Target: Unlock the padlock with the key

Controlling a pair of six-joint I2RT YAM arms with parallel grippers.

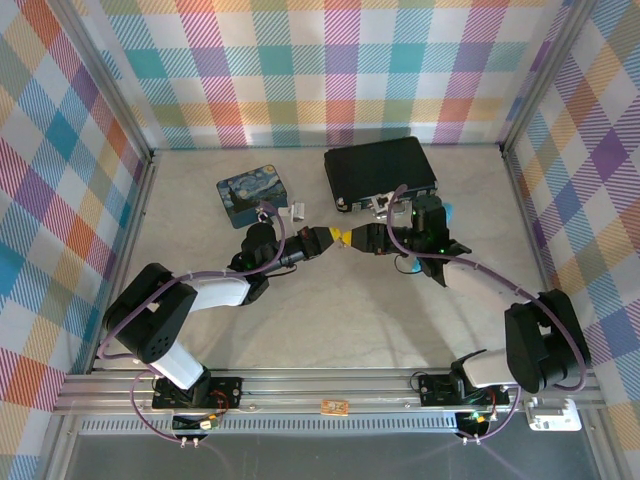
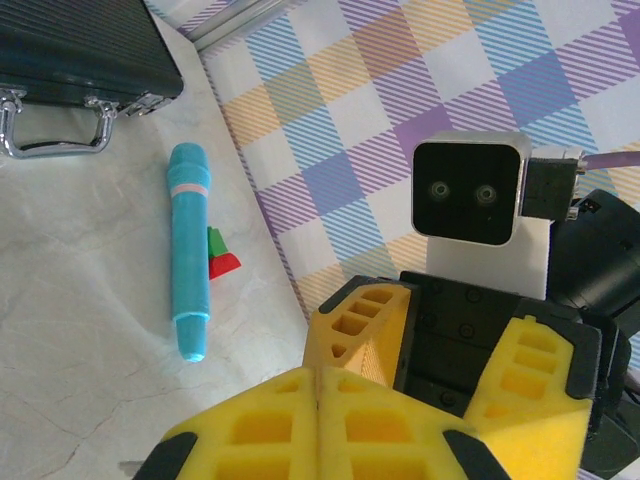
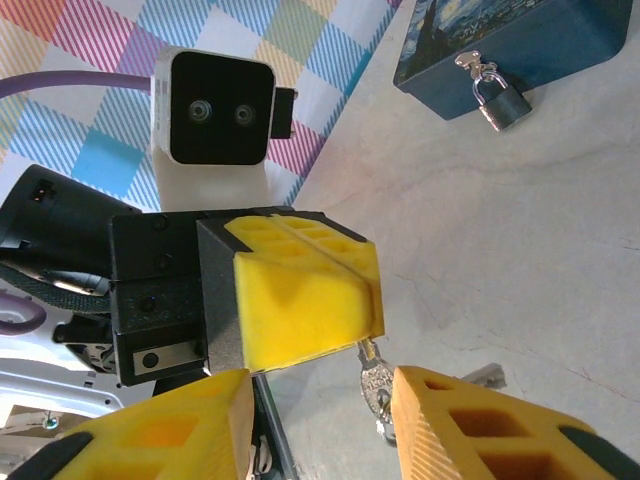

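One key [image 3: 374, 385]: dangling below the left gripper [image 3: 360, 290], whose fingers are pinching it.
Right gripper [image 2: 445, 345]: waiting with fingers partly open either side.
Padlock [image 3: 497, 103]: hanging on the blue tin [image 3: 520, 40], well apart.
Risk: thin key probably slipping onto the table [image 3: 500, 250] if release is beating the new grip.

Left tool [image 1: 331, 238] and right tool [image 1: 361, 238] tip to tip — before the black briefcase [image 1: 380, 165]
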